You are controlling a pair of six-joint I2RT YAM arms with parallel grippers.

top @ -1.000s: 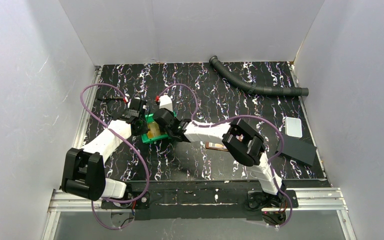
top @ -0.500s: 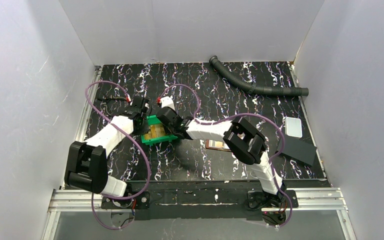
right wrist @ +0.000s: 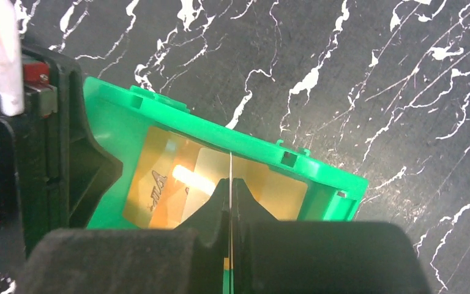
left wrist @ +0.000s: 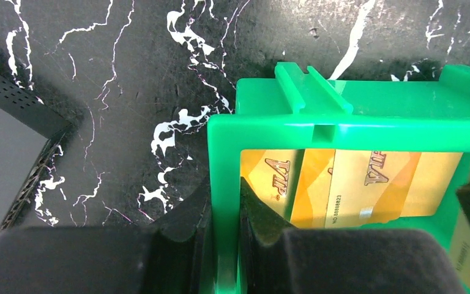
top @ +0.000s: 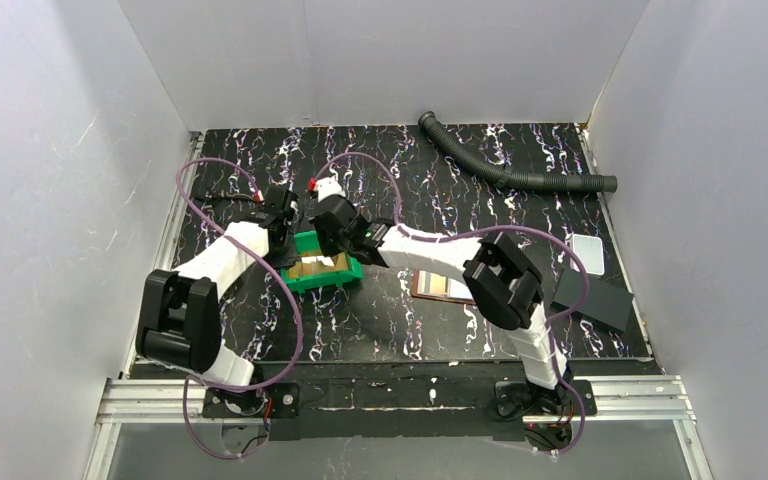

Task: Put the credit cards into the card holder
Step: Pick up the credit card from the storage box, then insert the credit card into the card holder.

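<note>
Several orange and tan credit cards [left wrist: 349, 187] lie in a green bin [top: 332, 274], also seen in the right wrist view [right wrist: 159, 190]. My left gripper [left wrist: 225, 202] is shut on the bin's left wall [left wrist: 223, 159]. My right gripper [right wrist: 229, 187] is over the bin [right wrist: 318, 171], shut on one thin card [right wrist: 229, 165] held edge-on, upright. In the top view the left gripper [top: 282, 236] and the right gripper [top: 348, 243] flank the bin. The brown card holder [top: 438, 286] lies open on the table, to the right of the bin and apart from both grippers.
A grey corrugated hose [top: 505, 172] lies at the back right. A pale translucent plate [top: 587, 253] and a flat black sheet [top: 594, 298] lie at the right edge. Purple cables loop over both arms. White walls enclose the table.
Both grippers have shifted only a little. The green bin has turned and slid a little to the right. The card holder has not moved.
</note>
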